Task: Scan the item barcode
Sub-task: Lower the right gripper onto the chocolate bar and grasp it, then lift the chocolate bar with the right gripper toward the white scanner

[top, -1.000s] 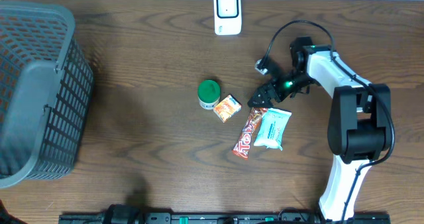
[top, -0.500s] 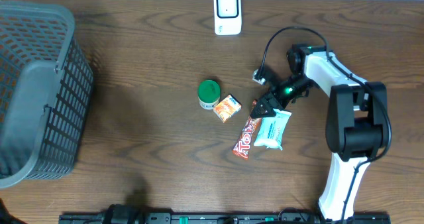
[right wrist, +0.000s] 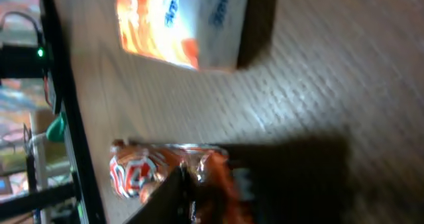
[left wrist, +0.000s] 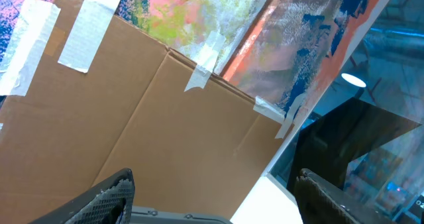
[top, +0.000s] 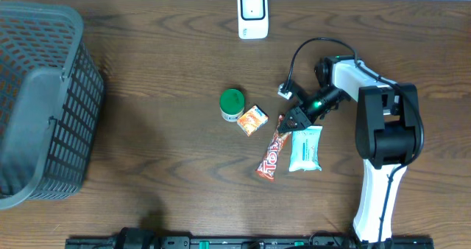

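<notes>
Black and slim, the right pincer (top: pixel 292 120) is clenched on the crimped top end of a long red-and-orange foil-wrapped candy bar (top: pixel 271 152). The right wrist view shows the crumpled wrapper bunched against one dark finger (right wrist: pixel 173 192).

The candy bar lies flat on the brown wooden desk (top: pixel 162 72), well apart from the white boxy scanner (top: pixel 252 13), on the robot's side of it and slightly to the robot's right. A pale blue soft packet (top: pixel 305 148) lies just beside the bar, farther from the scanner. A small orange carton (top: pixel 252 120) and a green-lidded can (top: pixel 232 103) sit nearer the scanner.

The bar is probably light and fairly stiff under slick, crinkly foil. A hold on the thin crimp alone may slip or tear, and the bar would dangle. A grip across the body looks steadier, provided it leaves the barcode uncovered; I cannot tell which face carries it.

The left pincer (left wrist: pixel 213 199) is released, facing cardboard, out of the overhead view.
</notes>
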Controlling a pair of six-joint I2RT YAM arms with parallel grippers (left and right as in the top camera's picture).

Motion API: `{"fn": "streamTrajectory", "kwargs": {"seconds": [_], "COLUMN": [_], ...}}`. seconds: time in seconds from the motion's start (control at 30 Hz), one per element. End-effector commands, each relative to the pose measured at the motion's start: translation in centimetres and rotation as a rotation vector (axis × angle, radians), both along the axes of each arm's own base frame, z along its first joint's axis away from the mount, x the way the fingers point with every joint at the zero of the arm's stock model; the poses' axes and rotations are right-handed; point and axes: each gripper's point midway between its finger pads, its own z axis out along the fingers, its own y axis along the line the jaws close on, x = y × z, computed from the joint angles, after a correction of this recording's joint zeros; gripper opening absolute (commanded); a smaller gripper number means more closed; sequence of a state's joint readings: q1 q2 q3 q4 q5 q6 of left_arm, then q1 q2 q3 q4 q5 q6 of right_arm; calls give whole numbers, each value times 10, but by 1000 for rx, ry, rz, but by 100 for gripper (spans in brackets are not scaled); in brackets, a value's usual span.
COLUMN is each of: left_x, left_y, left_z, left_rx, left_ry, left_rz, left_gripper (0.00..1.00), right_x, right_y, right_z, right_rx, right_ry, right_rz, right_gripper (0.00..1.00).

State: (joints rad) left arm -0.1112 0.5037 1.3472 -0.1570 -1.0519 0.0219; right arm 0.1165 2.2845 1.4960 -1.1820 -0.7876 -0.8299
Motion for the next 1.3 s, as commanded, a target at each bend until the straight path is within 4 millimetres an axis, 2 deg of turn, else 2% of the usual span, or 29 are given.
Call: {"fn": "streamTrajectory", "kwargs": {"seconds": [0.0, 0.03, 0.1, 0.2, 0.33, 0.5, 0.6, 0.7, 0.8, 0.87, 1.1, 1.27], "left_x": [-1, -1, -1, 0, 3, 6, 6, 6, 6, 6, 6, 6], "left_y": [0, 0, 0, 0, -1, -1, -1, -1, -1, -1, -1, -1], "left_z": [0, -1, -1, -2, -4, -6, -6, -6, -6, -6, -6, -6], "left_rx": [-2, -1, -2, -1, -8, -10, -11, -12, -16, -17, -17, -17], "left_ry": [-10, -9, -9, -5, -8, -7, -10, -10, -19, -21, -21, -21], "left_rz": [0, 0, 0, 0, -4, -6, -7, -7, -9, -10, -10, -10], "left_gripper": [78, 78, 78, 78, 78, 78, 78, 78, 78, 78, 78, 78], "right_x": [-9, -7, -3, 8, 30, 45, 57, 79, 89, 90, 95, 102], "right_y": [-9, -9, -8, -3, 1, 0, -16, -55, -82, -87, -86, -102], "right_z": [-19, -17, -10, 11, 57, 110, 118, 113, 121, 132, 184, 230], "right_rx": [-76, -76, -72, -51, -40, -60, -215, -549, -754, -817, -958, -1156], "right_ry": [12, 9, 10, 11, -9, -44, -57, -91, -158, -197, -390, -617], "right_rz": [55, 55, 52, 44, 39, 35, -26, -195, -299, -339, -510, -661], "right_gripper": [7, 1, 1, 1, 1, 1, 1, 1, 1, 1, 2, 2]}}
